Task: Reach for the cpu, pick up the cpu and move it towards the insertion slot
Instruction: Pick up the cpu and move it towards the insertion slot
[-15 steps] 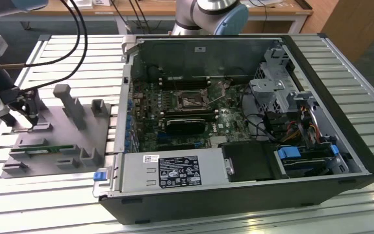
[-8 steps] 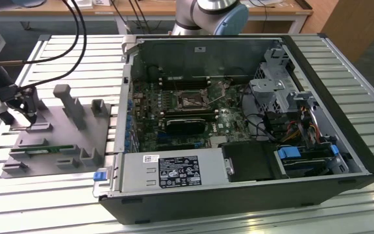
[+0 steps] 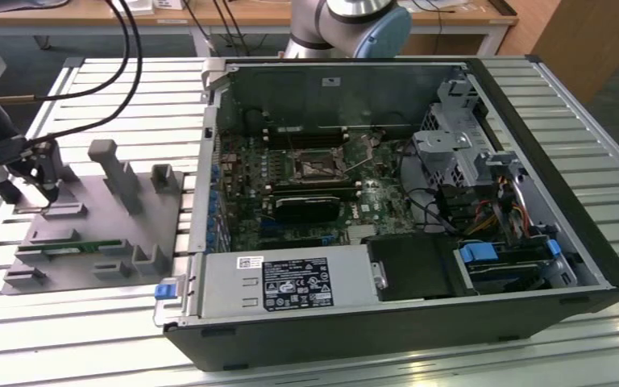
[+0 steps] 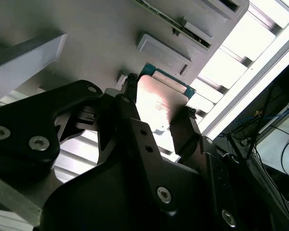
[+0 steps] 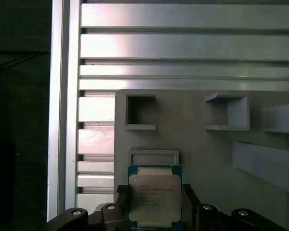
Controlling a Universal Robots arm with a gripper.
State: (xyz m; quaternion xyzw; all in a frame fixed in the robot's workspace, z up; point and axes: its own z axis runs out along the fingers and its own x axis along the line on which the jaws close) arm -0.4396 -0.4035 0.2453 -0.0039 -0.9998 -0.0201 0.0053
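Note:
The cpu (image 5: 154,187), a flat square chip with a silvery top and green rim, sits between my fingers in both wrist views, over the grey fixture plate (image 5: 207,159). My gripper (image 5: 153,204) is shut on it, one dark finger (image 5: 189,199) pressing each opposite edge. In the second wrist view the cpu (image 4: 159,96) shows its shiny top between the same fingers (image 4: 183,130) of the gripper (image 4: 158,113). In the exterior view my gripper (image 3: 32,197) hangs over the fixture's far-left corner. The insertion slot (image 3: 318,168), a metal-framed square socket, lies on the motherboard inside the open computer case.
The grey fixture (image 3: 126,242) carries upright posts and a green memory stick (image 3: 84,246). The open case (image 3: 396,322) takes up the exterior view's right, with a black heatsink block (image 3: 309,205), power supply (image 3: 288,282) and drive cages. Cables (image 3: 126,56) hang above the slatted table.

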